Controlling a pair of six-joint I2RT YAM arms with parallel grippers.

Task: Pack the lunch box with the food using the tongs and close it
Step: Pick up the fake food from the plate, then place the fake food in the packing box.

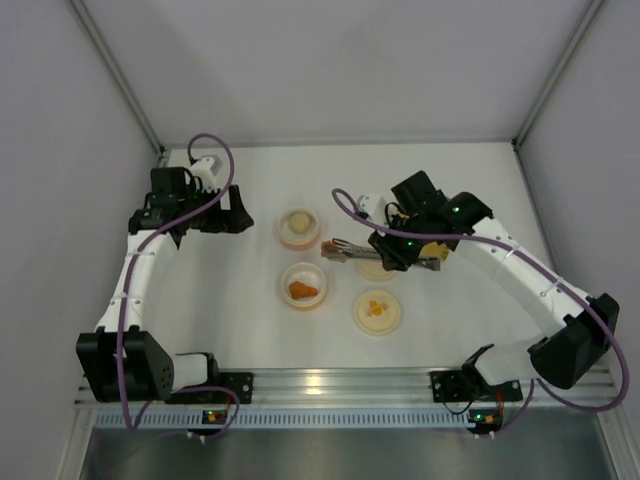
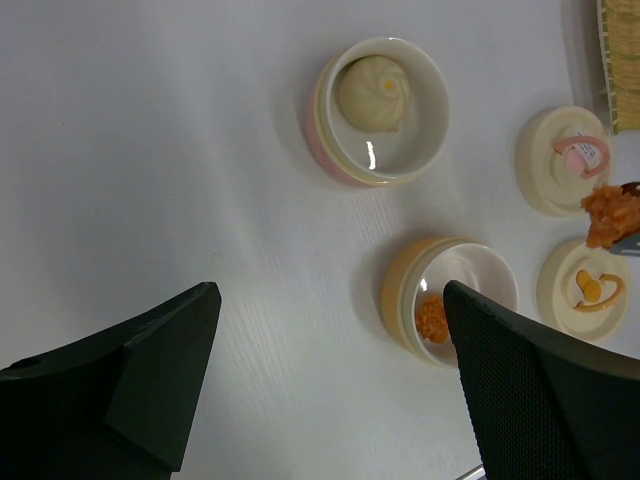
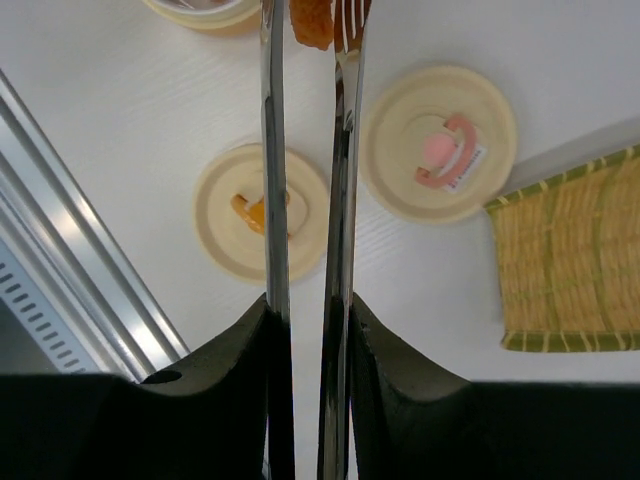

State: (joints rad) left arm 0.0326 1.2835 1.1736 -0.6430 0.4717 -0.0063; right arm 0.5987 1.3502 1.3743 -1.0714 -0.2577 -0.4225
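Grip comes first: our right gripper [image 3: 308, 305] is clamped on the tongs [image 3: 272, 150], pressing their arms nearly parallel. The tips pinch an orange chunk [image 3: 312, 22] over the middle of the desk [image 1: 220, 320], just right of the two bowls. We judge the step is carrying it to the orange bowl [image 2: 395, 295], which holds another chunk. We should hold the squeeze steady, travel level, lower the tips inside the rim, then ease off. The bun [image 2: 372, 93] sits in the pink bowl [image 2: 325, 120]. The pink-marked lid [image 3: 440, 145] and orange-marked lid [image 3: 220, 250] lie rightward. Our left gripper [image 2: 330, 295] hangs wide apart, empty, toward the far left corner.
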